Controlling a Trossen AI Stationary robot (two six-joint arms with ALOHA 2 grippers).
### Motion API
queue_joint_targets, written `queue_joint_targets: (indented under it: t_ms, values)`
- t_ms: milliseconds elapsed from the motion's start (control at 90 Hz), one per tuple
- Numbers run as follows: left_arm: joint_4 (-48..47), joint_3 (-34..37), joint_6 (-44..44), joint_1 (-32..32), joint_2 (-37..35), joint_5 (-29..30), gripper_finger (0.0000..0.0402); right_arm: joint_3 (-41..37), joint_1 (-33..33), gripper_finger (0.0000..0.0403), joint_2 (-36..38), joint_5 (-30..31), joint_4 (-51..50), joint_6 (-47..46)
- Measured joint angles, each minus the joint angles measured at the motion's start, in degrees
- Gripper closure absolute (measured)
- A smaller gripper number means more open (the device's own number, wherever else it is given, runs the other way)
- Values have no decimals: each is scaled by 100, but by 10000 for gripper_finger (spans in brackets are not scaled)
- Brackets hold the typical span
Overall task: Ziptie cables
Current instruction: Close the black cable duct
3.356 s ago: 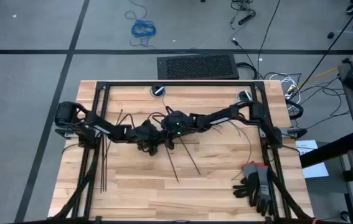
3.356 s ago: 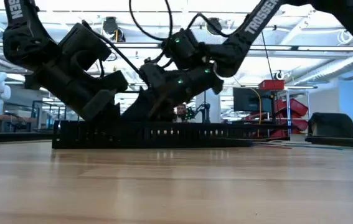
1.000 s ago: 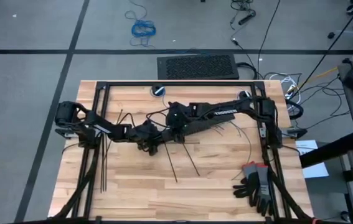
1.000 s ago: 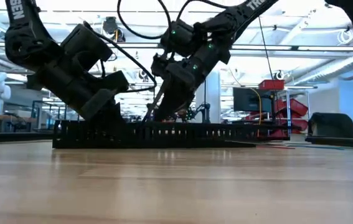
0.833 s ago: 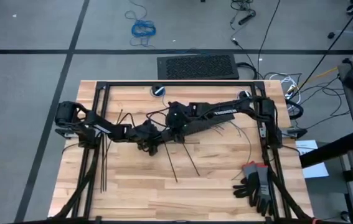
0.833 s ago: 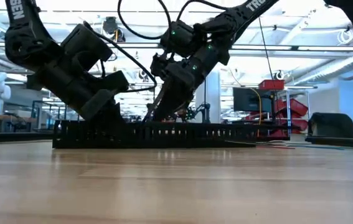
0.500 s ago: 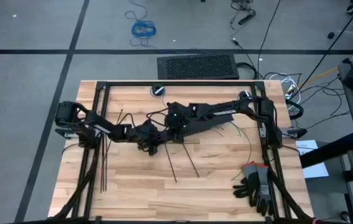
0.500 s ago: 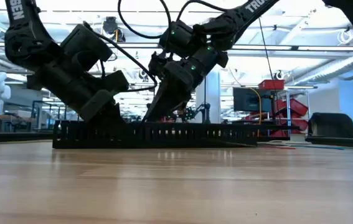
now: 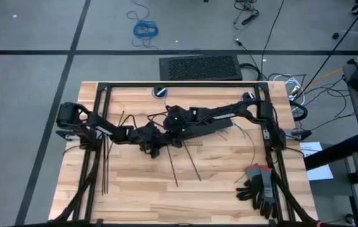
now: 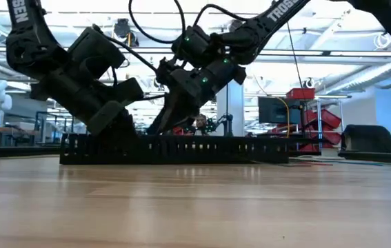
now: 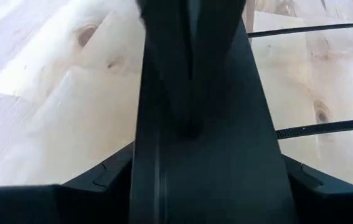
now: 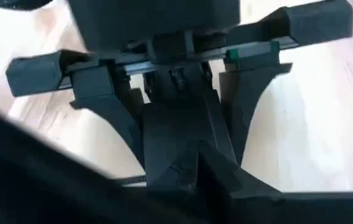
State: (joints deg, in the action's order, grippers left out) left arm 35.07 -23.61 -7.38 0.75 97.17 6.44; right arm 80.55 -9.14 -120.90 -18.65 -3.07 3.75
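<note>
Zipties (image 9: 106, 165) lie straight on the table's (image 9: 141, 189) left side, more (image 9: 185, 165) near the middle. The left gripper (image 9: 155, 144) reaches down at the table's centre over the slotted bar (image 10: 174, 149); its fingers (image 11: 188, 68) are pressed together, on what I cannot tell. The right gripper (image 9: 169, 135) meets it there, its body hiding the spot; its jaws cannot be made out. The cables (image 9: 242, 130) trail right of the arms. Gloves (image 9: 261, 186) lie at the right edge.

Right gripper (image 9: 168, 140): has tilted more steeply.
Slotted bar (image 10: 174, 149): nudged slightly sideways.
</note>
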Motion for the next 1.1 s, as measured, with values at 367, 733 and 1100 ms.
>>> queue_joint_targets:
  t_ms: [367, 733, 1100]
  values:
    - [13, -186, 221, 7, 6, 11, 151, -15, 24, 403, -102, 19, 620, -17]
    - [25, -190, 191, 2, 0, 50, 151, -16, 37, 403, -13, -34, 929, -137]
    - [92, -208, 201, 2, -7, 69, 151, -27, 63, 403, 702, 69, 90, -18]
